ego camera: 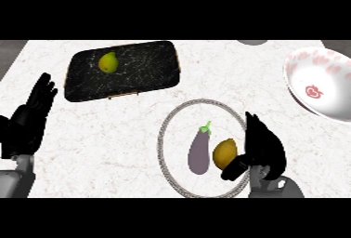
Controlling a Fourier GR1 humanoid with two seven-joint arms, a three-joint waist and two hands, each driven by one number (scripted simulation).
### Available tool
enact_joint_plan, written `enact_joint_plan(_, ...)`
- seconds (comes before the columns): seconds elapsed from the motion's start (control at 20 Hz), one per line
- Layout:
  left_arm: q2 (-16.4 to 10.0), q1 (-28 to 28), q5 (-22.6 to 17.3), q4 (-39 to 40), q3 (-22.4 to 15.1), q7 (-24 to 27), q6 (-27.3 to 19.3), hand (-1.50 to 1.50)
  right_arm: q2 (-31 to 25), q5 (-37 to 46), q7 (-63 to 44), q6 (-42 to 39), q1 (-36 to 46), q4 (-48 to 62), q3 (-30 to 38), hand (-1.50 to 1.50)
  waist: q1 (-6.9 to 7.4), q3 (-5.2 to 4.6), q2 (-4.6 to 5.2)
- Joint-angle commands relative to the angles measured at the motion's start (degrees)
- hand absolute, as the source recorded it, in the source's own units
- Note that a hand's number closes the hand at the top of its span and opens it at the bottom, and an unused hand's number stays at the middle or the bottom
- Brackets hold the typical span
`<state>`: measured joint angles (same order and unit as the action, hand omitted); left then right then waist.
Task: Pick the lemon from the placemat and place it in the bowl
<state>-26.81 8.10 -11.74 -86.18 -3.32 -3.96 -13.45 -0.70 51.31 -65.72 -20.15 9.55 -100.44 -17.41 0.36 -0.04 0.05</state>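
Observation:
The yellow lemon (224,154) lies on a round white placemat with a grey rim (165,135), right beside a purple eggplant (199,151). My right hand (264,148) stands against the lemon's right side, open, with fingers stretched away from me and the thumb reaching under the lemon's near end. The white bowl with red marks (322,86) sits at the far right, apart from the hand. My left hand (31,116) rests open at the left edge, fingers up.
A black rectangular tray (144,69) lies at the back left with a yellow-green fruit (107,62) on it. A grey object (254,42) peeks in at the top edge. Bare marble counter (103,139) lies between the tray, placemat and bowl.

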Motion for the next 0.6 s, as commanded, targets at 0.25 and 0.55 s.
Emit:
enact_joint_plan(0.25,1.6,3.6,1.6,3.0,0.9,-0.9,1.0,0.0,0.7,-0.7,-8.2,3.4,-1.8,5.2,-3.2,-1.5,-0.51,0.03,0.01)
enact_joint_plan(0.55,1.9,1.5,2.6,-1.4,1.3,-3.3,0.7,0.0,0.7,1.0,-7.8,8.7,-1.6,7.7,-3.5,-1.5,-0.13,0.05,-0.09)
